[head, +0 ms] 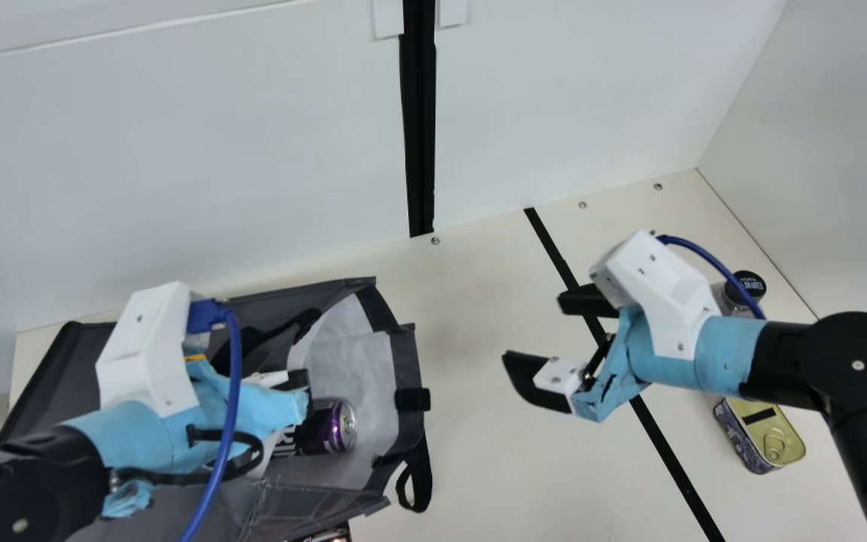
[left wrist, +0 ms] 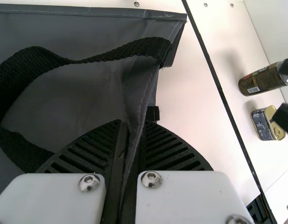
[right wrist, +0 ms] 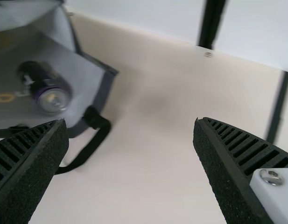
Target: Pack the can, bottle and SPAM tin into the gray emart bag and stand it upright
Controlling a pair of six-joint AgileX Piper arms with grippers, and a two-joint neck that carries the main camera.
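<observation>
A fold of the soft gray fabric bag with black edging (head: 353, 354) is pinched between the ribbed pads of the black left gripper (left wrist: 132, 128). The bag is laid on its side, its pale lining exposed at the mouth. Light, floppy walls that sag unless supported are to be expected; it is best gripped by the stitched edge, or by a black webbing strap (head: 423, 470) when it is to be stood up.

Inside the bag, near the mouth, the glossy purple metal can (head: 334, 425) is lying on its side. It may roll, and should be taken around its middle.

Outside the bag's mouth, the black right gripper (head: 535, 331) is held spread, with nothing gripped. Well to the bag's right, the rounded, gold-lidded SPAM tin (head: 777, 443) is set with its pull ring up; it looks rigid and compact, best clasped across its narrow sides. Near the tin, the brown-labelled bottle with a black cap (left wrist: 261, 82) is stood upright; smooth and probably top-heavy if nudged, it is best held round the body.
</observation>
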